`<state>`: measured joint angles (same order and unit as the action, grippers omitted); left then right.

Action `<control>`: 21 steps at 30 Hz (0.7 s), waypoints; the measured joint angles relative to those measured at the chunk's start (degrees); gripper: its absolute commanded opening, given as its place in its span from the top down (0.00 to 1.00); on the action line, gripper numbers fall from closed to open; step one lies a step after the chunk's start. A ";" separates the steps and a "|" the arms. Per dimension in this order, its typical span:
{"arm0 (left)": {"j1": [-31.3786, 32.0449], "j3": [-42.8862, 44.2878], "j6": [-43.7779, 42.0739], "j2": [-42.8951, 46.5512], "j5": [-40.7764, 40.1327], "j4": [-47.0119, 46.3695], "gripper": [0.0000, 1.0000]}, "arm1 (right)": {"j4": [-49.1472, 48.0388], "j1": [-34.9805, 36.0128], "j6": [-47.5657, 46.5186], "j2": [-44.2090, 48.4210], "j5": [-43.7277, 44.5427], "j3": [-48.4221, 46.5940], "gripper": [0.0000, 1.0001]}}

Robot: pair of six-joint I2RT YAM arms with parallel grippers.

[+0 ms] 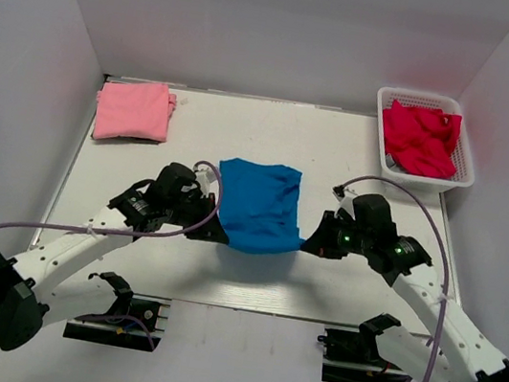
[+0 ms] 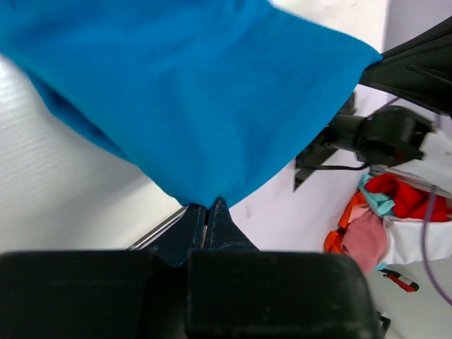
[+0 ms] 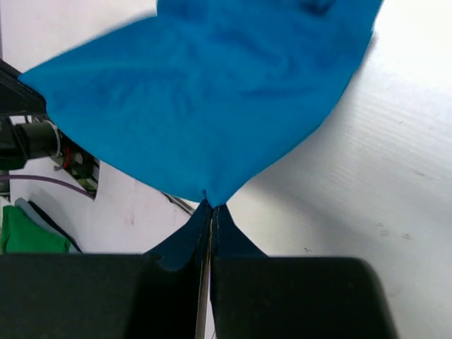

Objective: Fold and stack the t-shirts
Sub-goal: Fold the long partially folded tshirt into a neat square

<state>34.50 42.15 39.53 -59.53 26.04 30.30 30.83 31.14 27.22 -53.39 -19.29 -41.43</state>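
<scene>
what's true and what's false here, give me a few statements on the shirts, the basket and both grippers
1. The left gripper and the right gripper are each shut on a near corner of the blue t-shirt. True.
2. The pink t-shirt lies folded at the far left of the table. True.
3. The blue t-shirt is stacked on the pink t-shirt. False: they lie apart, with the blue one at mid-table.
4. The white basket is empty. False: it holds red cloth.

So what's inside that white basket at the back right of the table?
Crumpled red clothing fills the white basket. Whatever lies beneath it is covered, so I can't tell if more is inside.
</scene>
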 measured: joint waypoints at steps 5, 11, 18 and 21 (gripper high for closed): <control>0.02 4.07 0.20 1.60 -1.66 1.03 1.00 | 0.94 -0.04 -0.46 0.85 2.64 -3.85 1.00; -0.48 6.54 1.05 0.83 -7.76 0.76 1.00 | -0.20 -0.22 -0.37 -6.19 6.19 -8.52 1.00; -1.05 12.20 3.15 -6.27 -19.98 0.87 1.00 | -4.46 -1.16 -0.04 -14.71 9.05 -15.82 1.00; -1.51 15.50 3.56 -10.34 -24.76 0.72 1.00 | -6.21 -1.77 -0.02 -17.73 10.36 -18.47 1.00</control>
<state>32.99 57.65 43.09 -69.87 1.28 31.03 24.62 29.36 27.20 -71.11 -8.93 -59.90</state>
